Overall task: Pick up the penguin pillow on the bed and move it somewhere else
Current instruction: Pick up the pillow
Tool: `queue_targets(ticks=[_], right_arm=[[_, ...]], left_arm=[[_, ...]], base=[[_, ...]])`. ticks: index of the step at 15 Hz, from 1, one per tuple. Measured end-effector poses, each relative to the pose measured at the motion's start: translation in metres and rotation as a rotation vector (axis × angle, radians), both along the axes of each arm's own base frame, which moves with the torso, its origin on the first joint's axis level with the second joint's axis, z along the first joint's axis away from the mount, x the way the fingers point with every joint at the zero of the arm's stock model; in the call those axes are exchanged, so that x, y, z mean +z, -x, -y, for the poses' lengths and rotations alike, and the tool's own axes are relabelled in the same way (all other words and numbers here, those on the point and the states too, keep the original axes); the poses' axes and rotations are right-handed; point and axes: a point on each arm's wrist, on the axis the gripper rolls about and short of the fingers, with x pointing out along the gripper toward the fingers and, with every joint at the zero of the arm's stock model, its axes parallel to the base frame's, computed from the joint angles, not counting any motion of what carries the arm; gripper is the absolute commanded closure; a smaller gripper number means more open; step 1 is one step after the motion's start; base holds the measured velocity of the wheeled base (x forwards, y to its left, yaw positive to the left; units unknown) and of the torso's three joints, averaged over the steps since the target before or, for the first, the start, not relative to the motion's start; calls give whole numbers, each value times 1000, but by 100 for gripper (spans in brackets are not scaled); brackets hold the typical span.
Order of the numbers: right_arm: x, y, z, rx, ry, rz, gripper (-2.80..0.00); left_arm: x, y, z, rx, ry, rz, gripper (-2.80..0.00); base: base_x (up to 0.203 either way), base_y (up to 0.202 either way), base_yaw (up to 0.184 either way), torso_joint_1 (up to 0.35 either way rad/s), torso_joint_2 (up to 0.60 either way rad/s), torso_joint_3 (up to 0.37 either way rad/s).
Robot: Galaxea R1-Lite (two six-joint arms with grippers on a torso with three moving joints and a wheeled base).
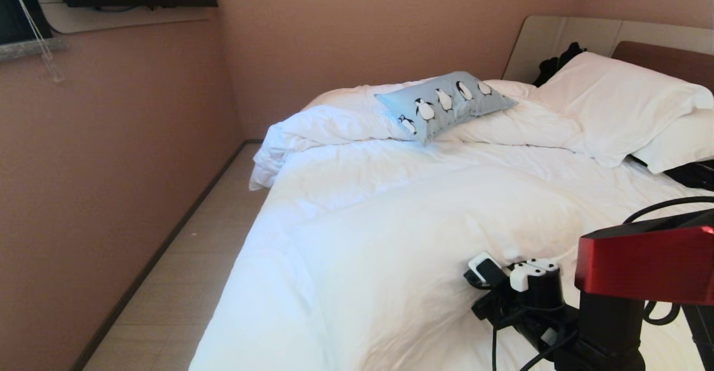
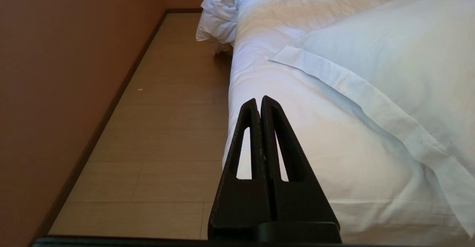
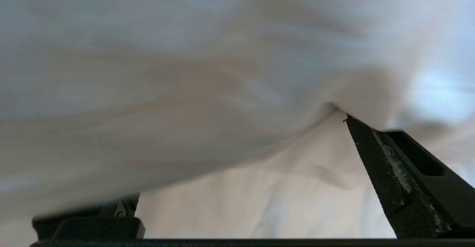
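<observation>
Penguin pillow (image 1: 444, 105) sits far up the bed (image 1: 390, 237); my right gripper (image 3: 237, 187) fingers wide in duvet, left gripper (image 2: 258, 102) fingers closed, empty.

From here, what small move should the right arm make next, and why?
Probably stay low and push a little further forward and left into the bedding, to close on it. The right gripper is open, pressed close against white bedding and holding nothing, while the penguin pillow lies untouched on the rumpled duvet near the headboard. The left gripper is shut beside the mattress.
</observation>
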Motion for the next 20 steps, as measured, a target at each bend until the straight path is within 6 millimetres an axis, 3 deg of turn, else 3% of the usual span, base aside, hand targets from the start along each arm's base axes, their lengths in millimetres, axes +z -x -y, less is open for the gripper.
queue_targets(ticks=[5, 10, 20], right_arm=[[30, 4, -3, 2, -31, 97, -280], [40, 1, -5, -6, -44, 136, -280], [12, -42, -13, -161, -116, 179, -280]], left_arm=[[0, 0, 0, 0, 0, 0, 0], [0, 0, 0, 1, 0, 0, 0], [0, 0, 0, 1, 0, 0, 0]], base=[[0, 0, 0, 0, 0, 0], [0, 0, 0, 0, 0, 0], [0, 0, 0, 0, 0, 0]])
